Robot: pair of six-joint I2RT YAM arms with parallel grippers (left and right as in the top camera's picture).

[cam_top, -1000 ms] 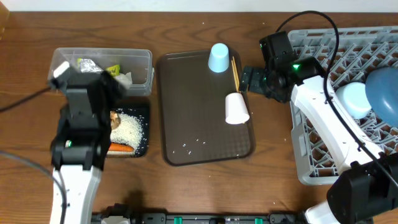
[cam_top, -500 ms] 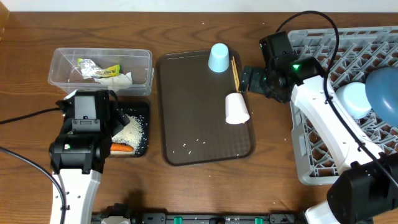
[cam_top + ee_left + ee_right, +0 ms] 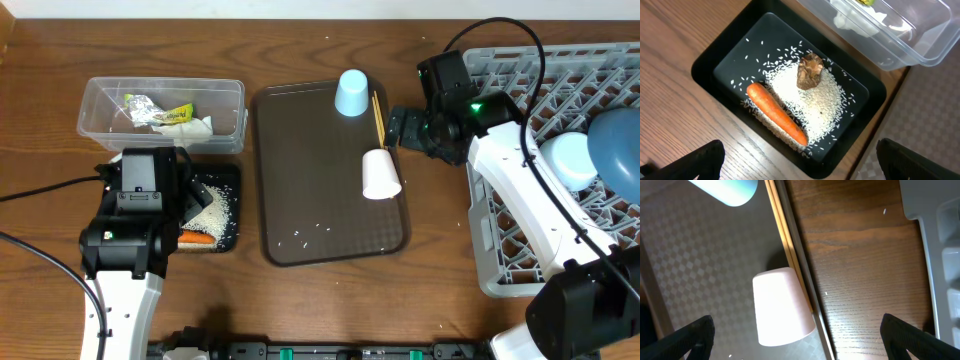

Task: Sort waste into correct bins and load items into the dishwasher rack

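Observation:
The shallow black tray [image 3: 735,62] holds an orange carrot [image 3: 776,114], a heap of white rice [image 3: 815,100] and a brown food lump [image 3: 810,71]. My left gripper [image 3: 802,169] hangs open above its near edge, with nothing between the fingers. Behind it the clear tub [image 3: 100,100] contains the silver and yellow-green wrapper [image 3: 150,108] and white napkins [image 3: 200,125]. On the brown serving tray [image 3: 310,180], a white cup [image 3: 782,305] lies on its side. My right gripper [image 3: 800,340] is open above the table, behind and to the right of the cup. Wooden chopsticks [image 3: 782,230] and a light blue cup [image 3: 351,92] lie further back.
The light grey dishwasher rack [image 3: 600,70] fills the right side. It holds a small pale blue bowl [image 3: 572,158] and a large dark blue bowl [image 3: 618,140]. A few rice grains [image 3: 310,232] lie scattered on the brown tray's front half.
My left arm has drawn back from over the clear tub to above the black tray, uncovering the tub. The right arm has not moved.

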